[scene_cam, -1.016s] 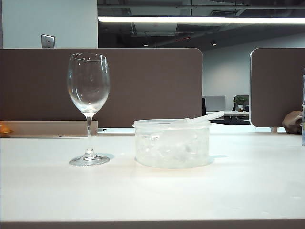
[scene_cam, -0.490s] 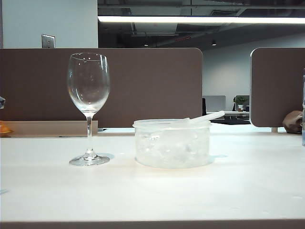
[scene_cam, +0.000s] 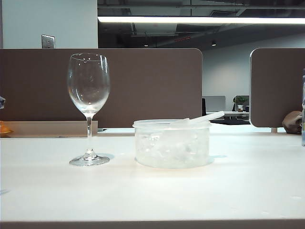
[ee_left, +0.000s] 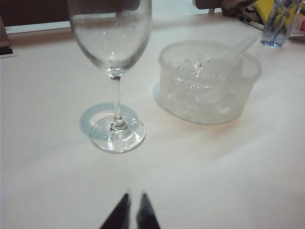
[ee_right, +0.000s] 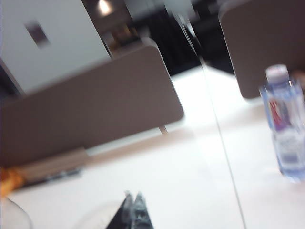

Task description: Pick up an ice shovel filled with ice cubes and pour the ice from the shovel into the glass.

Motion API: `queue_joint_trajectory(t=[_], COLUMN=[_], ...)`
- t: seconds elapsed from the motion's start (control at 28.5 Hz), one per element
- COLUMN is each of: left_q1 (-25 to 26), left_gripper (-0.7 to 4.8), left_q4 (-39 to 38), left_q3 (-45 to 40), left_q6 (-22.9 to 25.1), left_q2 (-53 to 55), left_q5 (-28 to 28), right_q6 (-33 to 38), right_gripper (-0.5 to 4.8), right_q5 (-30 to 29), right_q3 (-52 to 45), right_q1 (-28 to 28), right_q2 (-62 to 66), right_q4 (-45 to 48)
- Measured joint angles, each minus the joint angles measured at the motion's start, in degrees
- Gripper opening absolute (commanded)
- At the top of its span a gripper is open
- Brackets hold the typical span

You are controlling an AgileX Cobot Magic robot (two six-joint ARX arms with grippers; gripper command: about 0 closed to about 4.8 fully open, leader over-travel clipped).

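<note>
On the table nothing has moved, so the scoop (scene_cam: 202, 118) still waits in the tub (scene_cam: 172, 143) beside the empty glass (scene_cam: 88, 90), while the left gripper (ee_left: 132, 196) looks nearly closed and the right gripper (ee_right: 133, 197) is closed, both holding nothing.

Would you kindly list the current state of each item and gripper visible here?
Glass: upright on the table, empty.
Tub: open, filled with ice cubes.
Ice shovel: resting in the tub, handle over the rim, not held.
Water bottle: upright, capped.
Left gripper: shut, empty, short of the glass.
Right gripper: shut, empty, above the table.
</note>
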Motion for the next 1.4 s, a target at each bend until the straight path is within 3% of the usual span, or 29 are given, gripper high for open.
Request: queue_joint_trajectory(t=[0.25,0.39,0.7,0.95,1.4], left_q1=[0.0,0.0,0.0,0.0,0.1], left_gripper=[0.29,0.29,0.29,0.29,0.29], left_q4=[0.0,0.0,0.0,0.0,0.0], left_q3=[0.0,0.0,0.0,0.0,0.0], left_q6=[0.0,0.0,0.0,0.0,0.0], left_q2=[0.0,0.0,0.0,0.0,0.0], left_q5=[0.0,0.0,0.0,0.0,0.0], right_q6=[-0.3,5.5,24.2,35.0,36.5], right_gripper=[0.21,0.56,0.54,0.56,1.09], right_q5=[-6.3,-10.4,-17.6,-19.1,-15.9], right_q3=[5.2,4.7,5.0,4.9,4.9], right_q1=[0.2,0.2,0.7,3.1,6.3], right_q2=[17.0,27.6,52.0,68.7,75.7], right_q4=[-3.3,-0.5,30.6,44.8,47.6])
